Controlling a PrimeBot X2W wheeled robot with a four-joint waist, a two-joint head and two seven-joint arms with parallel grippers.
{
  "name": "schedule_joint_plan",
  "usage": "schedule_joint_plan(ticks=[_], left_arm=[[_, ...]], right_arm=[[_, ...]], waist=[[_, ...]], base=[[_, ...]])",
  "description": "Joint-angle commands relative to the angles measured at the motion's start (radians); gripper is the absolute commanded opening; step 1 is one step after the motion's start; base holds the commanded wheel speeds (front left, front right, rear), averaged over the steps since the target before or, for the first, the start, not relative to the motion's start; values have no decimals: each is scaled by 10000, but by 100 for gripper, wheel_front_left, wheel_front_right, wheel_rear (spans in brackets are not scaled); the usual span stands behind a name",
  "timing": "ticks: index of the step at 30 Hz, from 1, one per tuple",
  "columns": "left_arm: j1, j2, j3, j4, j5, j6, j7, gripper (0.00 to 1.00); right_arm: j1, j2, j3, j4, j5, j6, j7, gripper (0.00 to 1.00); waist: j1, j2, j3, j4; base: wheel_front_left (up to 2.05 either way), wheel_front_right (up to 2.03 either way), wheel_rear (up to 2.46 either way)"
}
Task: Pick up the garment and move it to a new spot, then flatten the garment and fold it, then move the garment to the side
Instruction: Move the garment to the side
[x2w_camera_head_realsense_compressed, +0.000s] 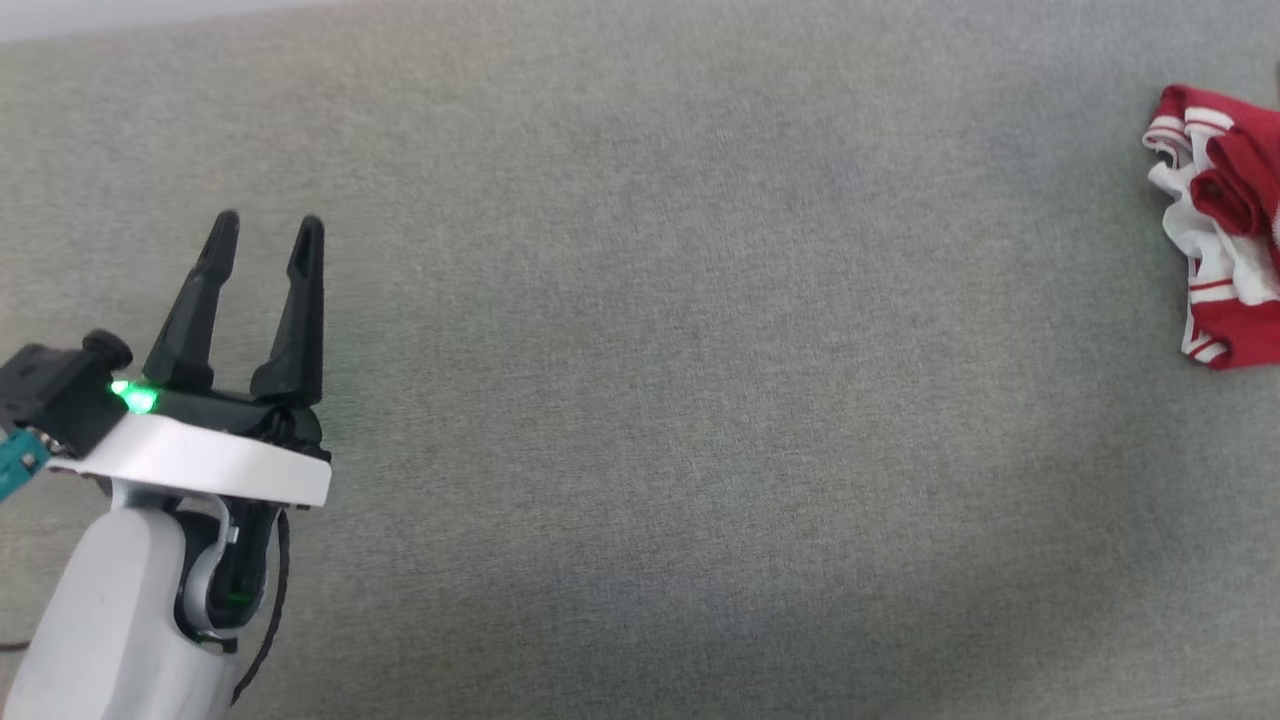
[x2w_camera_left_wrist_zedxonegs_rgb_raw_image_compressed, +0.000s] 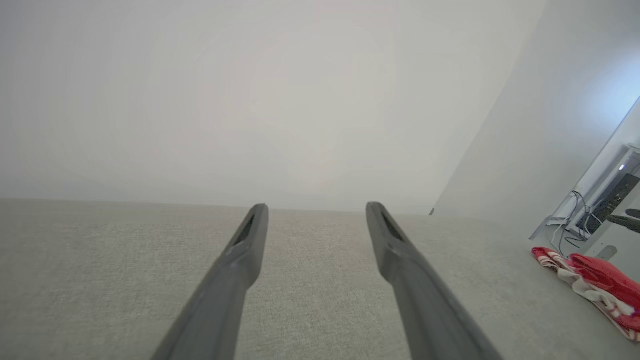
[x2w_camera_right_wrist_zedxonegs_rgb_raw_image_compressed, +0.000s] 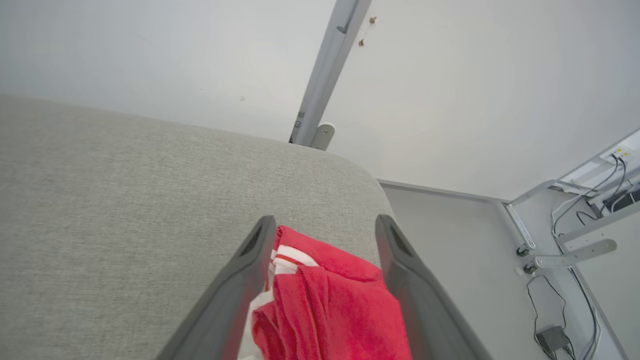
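From my head I see my left gripper at the lower left, its two dark fingers spread apart and holding nothing, above the grey fabric surface; the garment lies far off at the right edge of that view, cut by the frame. My left wrist view shows the same spread fingers of the left gripper over bare grey cloth, with the garment low and small at the far right, near the surface's edge, and a pale wall behind. My right wrist view gives what the others do not: my right gripper with its fingers parted wide, and the garment seen between them, close to the rounded corner of the surface; whether the fingers touch the cloth I cannot tell. Beyond that corner stand a grey metal post and some cables on the floor. The garment is bunched and creased, bright red, with white patches and thin red-and-white striped bands showing at its folds.
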Motion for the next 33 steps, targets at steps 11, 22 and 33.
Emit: schedule_joint_plan(ticks=[11, 22, 33], left_arm=[[1180, -584, 1179, 212, 1004, -35, -47, 100], [2424, -1178, 2276, -50, 1749, -35, -47, 100], [3422, -1649, 2736, -303, 2102, -35, -47, 100]], right_arm=[[1594, 808, 835, -1361, 1323, -6, -1426, 100], [3644, 1302, 1250, -2757, 1542, -6, -2846, 100], [5833, 1743, 558, -4542, 1181, -6, -2974, 100]], waist=[[0, 0, -1025, 400], [0, 0, -1794, 631], [0, 0, -2416, 838]], base=[[0, 0, 0], [0, 0, 0], [0, 0, 0]])
